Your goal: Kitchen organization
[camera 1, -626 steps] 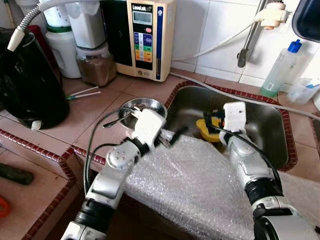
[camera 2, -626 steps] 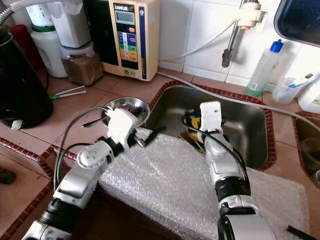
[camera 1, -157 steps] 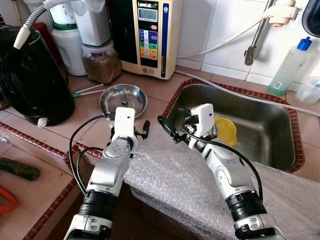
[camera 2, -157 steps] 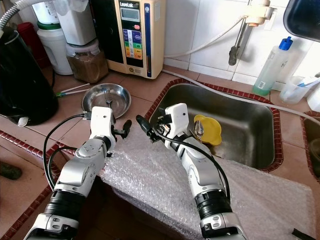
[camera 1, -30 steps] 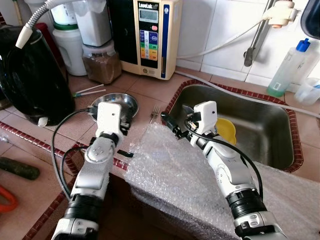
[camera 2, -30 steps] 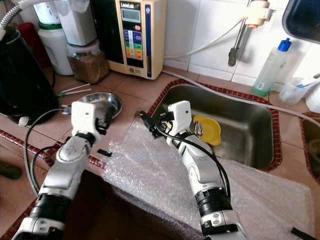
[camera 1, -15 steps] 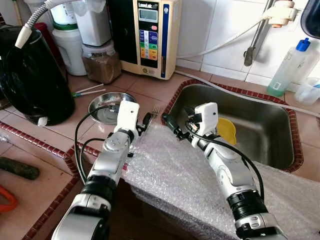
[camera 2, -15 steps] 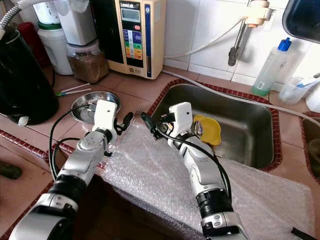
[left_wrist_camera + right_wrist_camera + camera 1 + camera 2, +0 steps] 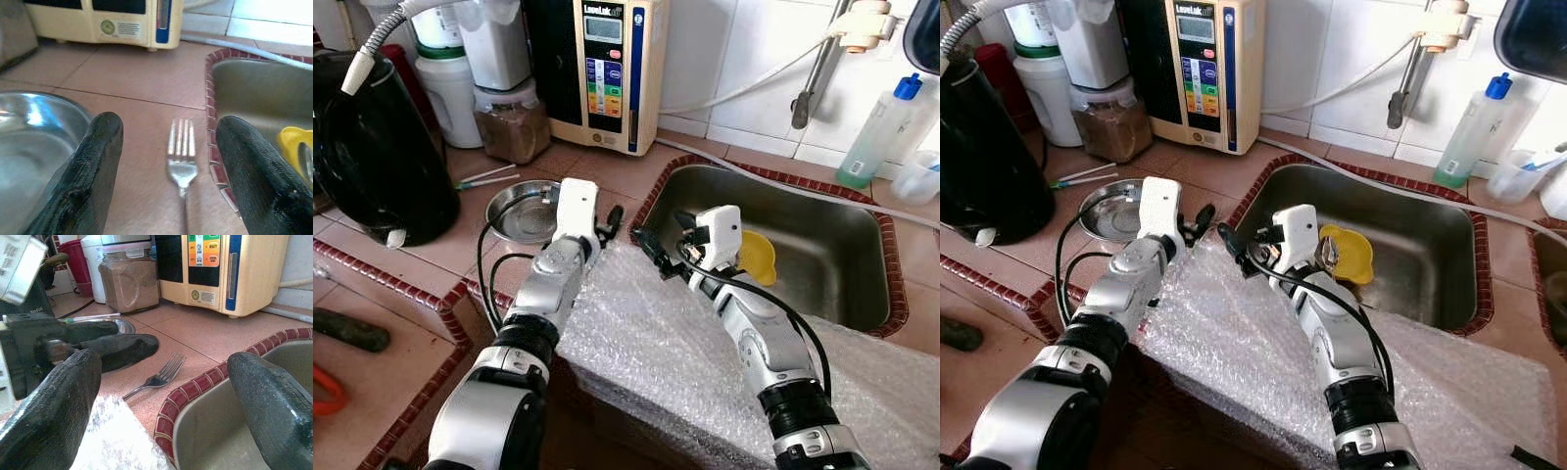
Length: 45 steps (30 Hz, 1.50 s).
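A steel fork (image 9: 182, 161) lies flat on the brown tile counter between the steel bowl (image 9: 521, 210) and the sink's red rim (image 9: 651, 191), tines pointing toward the wall. My left gripper (image 9: 608, 221) hovers just above the fork's handle end, open, one finger (image 9: 100, 147) on each side of it. My right gripper (image 9: 649, 253) is open too, low over the far edge of the bubble wrap (image 9: 685, 343), facing the fork (image 9: 159, 376) and the left gripper. A yellow item (image 9: 760, 257) lies in the sink.
A black kettle (image 9: 367, 147) stands at the left. A cream water machine (image 9: 607, 69), a jar of brown powder (image 9: 514, 122) and white containers line the back wall. Two thin sticks (image 9: 484, 178) lie behind the bowl. A clear bottle (image 9: 871, 137) stands right of the tap pipe (image 9: 808, 73).
My left gripper swung from beside the bowl toward the sink and now straddles the fork. The fork lay in the bowl five seconds ago and now lies on the counter. The right arm moved toward the fork.
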{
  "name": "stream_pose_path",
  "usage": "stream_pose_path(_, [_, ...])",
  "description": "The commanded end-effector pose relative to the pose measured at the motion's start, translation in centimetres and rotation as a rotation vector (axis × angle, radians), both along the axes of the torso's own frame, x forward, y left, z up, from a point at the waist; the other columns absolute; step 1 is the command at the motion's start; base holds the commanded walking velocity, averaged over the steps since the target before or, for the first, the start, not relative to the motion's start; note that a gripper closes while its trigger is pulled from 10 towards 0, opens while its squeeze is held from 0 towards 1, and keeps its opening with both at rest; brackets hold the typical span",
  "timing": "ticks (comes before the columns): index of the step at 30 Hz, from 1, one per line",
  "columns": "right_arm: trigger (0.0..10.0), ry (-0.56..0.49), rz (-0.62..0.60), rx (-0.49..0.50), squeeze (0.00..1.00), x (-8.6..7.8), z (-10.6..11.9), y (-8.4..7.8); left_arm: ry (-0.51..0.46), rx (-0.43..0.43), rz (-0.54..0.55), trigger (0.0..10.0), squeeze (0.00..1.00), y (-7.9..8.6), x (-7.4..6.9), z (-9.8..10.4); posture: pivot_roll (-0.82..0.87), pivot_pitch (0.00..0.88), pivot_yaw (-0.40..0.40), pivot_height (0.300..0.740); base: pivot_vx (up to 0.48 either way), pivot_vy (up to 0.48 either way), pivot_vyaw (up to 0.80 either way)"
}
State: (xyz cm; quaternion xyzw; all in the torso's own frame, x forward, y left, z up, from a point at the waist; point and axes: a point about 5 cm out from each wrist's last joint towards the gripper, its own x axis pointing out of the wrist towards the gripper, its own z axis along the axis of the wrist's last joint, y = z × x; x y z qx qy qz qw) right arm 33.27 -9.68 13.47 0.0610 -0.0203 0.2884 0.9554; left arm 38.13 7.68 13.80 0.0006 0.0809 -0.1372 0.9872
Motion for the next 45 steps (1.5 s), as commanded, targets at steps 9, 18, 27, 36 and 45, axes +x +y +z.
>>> stream_pose_path(9, [10.0,-0.007,-0.009,0.003,0.79,-0.4,0.1,0.0,0.082,0.026,-0.047,10.0,0.00,-0.9,-0.1,-1.1,-0.02,0.000,0.077,0.740,0.000,0.000,0.00])
stream_pose_path(18, [10.0,-0.005,-0.006,-0.001,0.79,-0.5,0.1,0.0,0.219,0.060,-0.043,10.0,0.00,-0.4,-0.7,-3.3,-0.02,0.000,0.080,0.740,0.000,0.000,0.00])
stream_pose_path(27, [10.0,-0.002,-0.001,-0.003,0.79,-0.6,0.1,0.0,0.268,0.101,-0.049,0.0,0.00,0.4,-1.0,-4.4,-0.01,0.000,0.081,0.740,0.000,0.000,0.00])
stream_pose_path(36, [10.0,0.000,0.002,-0.007,0.79,-0.5,0.1,0.0,0.252,0.121,0.041,0.0,0.00,2.1,-1.0,-4.7,-0.01,0.000,0.071,0.740,0.000,0.000,0.00])
stream_pose_path(45, [10.0,0.000,0.006,-0.010,0.79,-0.4,0.1,-0.1,0.254,0.082,0.126,0.0,0.00,3.1,-1.1,-5.1,-0.01,0.000,0.068,0.740,0.000,0.000,0.00])
